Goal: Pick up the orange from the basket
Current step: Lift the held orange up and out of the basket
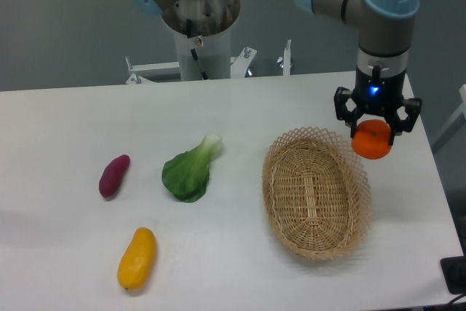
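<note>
The orange (372,141) is a small glossy bright-orange fruit, held in the air up and to the right of the basket's far right rim. My gripper (374,123) is shut on it from above, black fingers on either side. The basket (315,191) is an oval tan wicker one with a lattice rim, lying on the white table, and nothing shows inside it.
A green leafy vegetable (188,170) lies left of the basket. A purple sweet potato (113,175) is further left. A yellow-orange mango-like fruit (137,258) lies near the front edge. The robot's base column (198,27) stands behind the table. The table's right edge is close to the gripper.
</note>
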